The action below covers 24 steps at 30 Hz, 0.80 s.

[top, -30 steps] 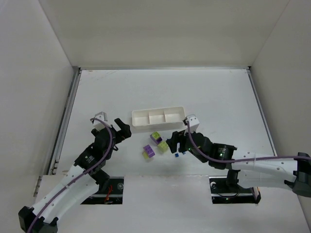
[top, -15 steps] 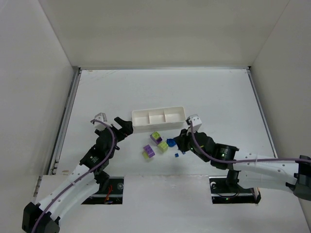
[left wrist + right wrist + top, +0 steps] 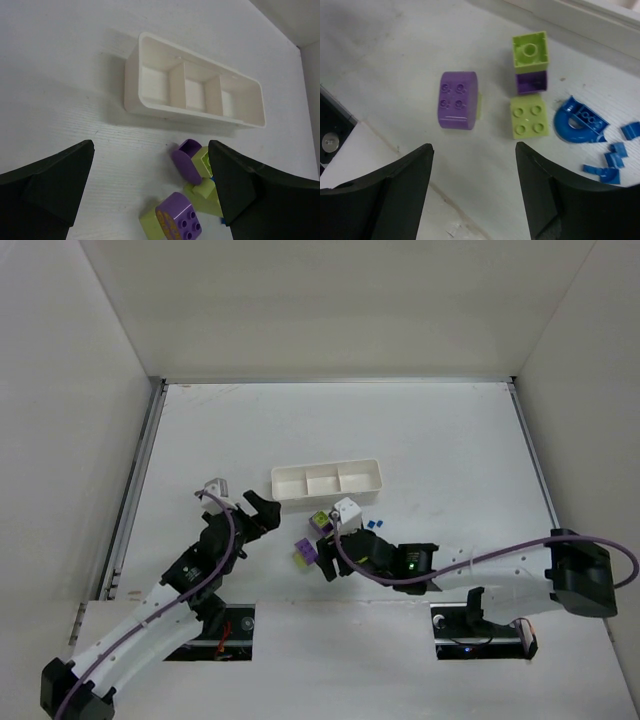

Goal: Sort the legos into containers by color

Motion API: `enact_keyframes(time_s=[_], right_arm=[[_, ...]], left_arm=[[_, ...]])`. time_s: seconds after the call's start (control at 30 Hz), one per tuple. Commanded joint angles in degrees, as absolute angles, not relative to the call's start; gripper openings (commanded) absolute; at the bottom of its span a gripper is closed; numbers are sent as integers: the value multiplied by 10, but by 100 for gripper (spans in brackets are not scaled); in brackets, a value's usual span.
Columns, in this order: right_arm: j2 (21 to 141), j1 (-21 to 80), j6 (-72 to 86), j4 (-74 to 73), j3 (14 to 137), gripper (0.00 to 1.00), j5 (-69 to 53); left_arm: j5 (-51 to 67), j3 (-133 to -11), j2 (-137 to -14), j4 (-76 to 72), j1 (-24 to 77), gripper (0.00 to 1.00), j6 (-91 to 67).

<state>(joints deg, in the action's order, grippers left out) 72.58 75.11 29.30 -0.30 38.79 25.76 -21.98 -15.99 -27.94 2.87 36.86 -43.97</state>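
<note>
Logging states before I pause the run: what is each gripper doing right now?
Left gripper: open, holding nothing.
Right gripper: open, holding nothing.

Purple bricks (image 3: 457,100), lime bricks (image 3: 530,49) and tiny blue bits (image 3: 580,120) are all lying loose on the tabletop (image 3: 395,60) beside the white three-compartment tray (image 3: 131,90).

arms (image 3: 135,628): white links, black joints; cables (image 3: 490,554): purple; pincer fingers (image 3: 385,195): black

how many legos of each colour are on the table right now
lime bricks: 3
purple bricks: 2
blue pieces: at least 5, the smallest too tiny to separate
total: at least 10
</note>
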Motion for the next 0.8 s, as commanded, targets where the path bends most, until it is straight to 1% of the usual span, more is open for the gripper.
enact_keyframes(time_s=[0.0,0.03,0.07,0.1,0.13,0.17,0.2,0.27,0.33,0.43,0.53,0.67,0.77], right_arm=[[760,758,267,63,430,75,246],[771,759,266,69,432,77,243],[784,760,267,75,435,78,243],[794,760,267,83,436,78,243],[804,759,266,90,437,79,246],[813,759,265,91,439,79,248],[819,759,265,91,441,79,250],[828,759,263,95,441,79,252],[836,759,263,99,444,78,250],[846,759,261,105,451,78,248],[859,760,262,116,454,78,247],[882,760,261,130,461,77,243],[909,760,262,137,471,76,243]], left_arm=[[-211,-195,-291,68,376,100,-435],[-208,-195,-298,64,374,100,-434],[-200,-200,-306,67,370,86,-425],[-196,-205,-308,69,367,63,-418],[-194,-206,-303,76,364,44,-420],[-195,-203,-297,81,362,32,-424],[-195,-200,-293,83,358,26,-429],[-191,-200,-290,88,351,23,-427],[-188,-209,-293,103,348,24,-423],[-192,-197,-287,100,354,35,-429],[-188,-192,-291,97,348,41,-428],[-190,-188,-287,98,352,47,-430],[-185,-191,-289,96,348,48,-431]])
